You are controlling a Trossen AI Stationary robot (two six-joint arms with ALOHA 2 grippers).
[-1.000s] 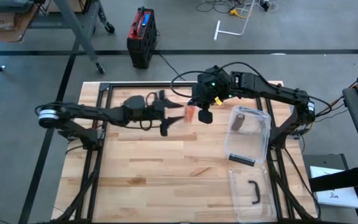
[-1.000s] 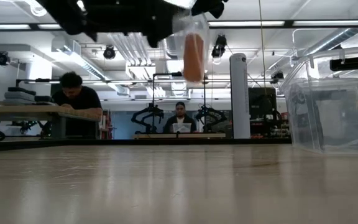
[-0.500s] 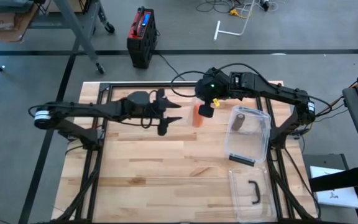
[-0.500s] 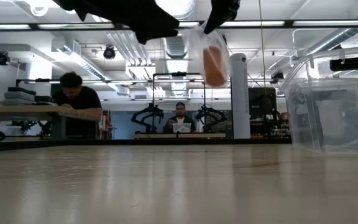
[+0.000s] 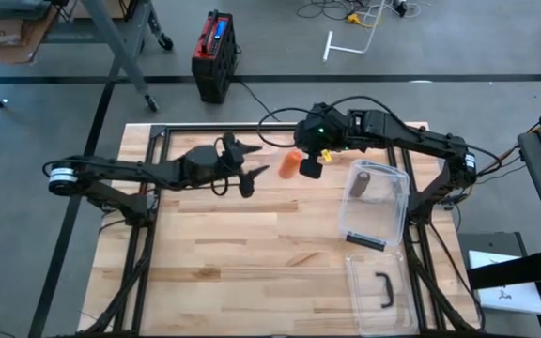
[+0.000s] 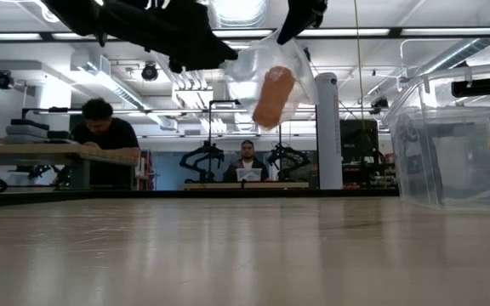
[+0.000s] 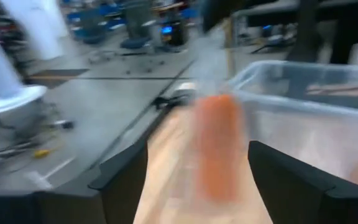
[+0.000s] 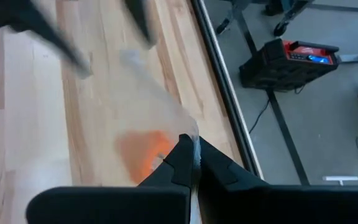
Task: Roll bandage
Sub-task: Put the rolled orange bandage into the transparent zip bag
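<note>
- The orange bandage roll (image 5: pixel 289 165) hangs inside a clear plastic bag (image 6: pixel 272 78), well above the wooden counter (image 5: pixel 252 253), to the side of the clear plastic bin (image 5: pixel 376 203) that faces the left arm.
- The right gripper (image 5: pixel 306 158) is pressed together on the top edge of the bag; in the right wrist view its fingers (image 8: pixel 185 158) pinch the thin film and the roll (image 8: pixel 145 152) shows as an orange blur inside.
- The left gripper (image 5: pixel 252 171) is spread open, just beside the bag on the side away from the bin; in the left wrist view its two dark fingers (image 7: pixel 120 177) stand apart with the roll (image 7: pixel 219 146) between them, and I cannot tell whether they touch the bag.
- In the low view the roll (image 6: pixel 270 96) is tilted in the bag.
- The bin's lid (image 5: pixel 381 291) lies flat on the counter near the bin.
- Beyond the counter, two people (image 6: pixel 247 163) sit at desks in the room.
</note>
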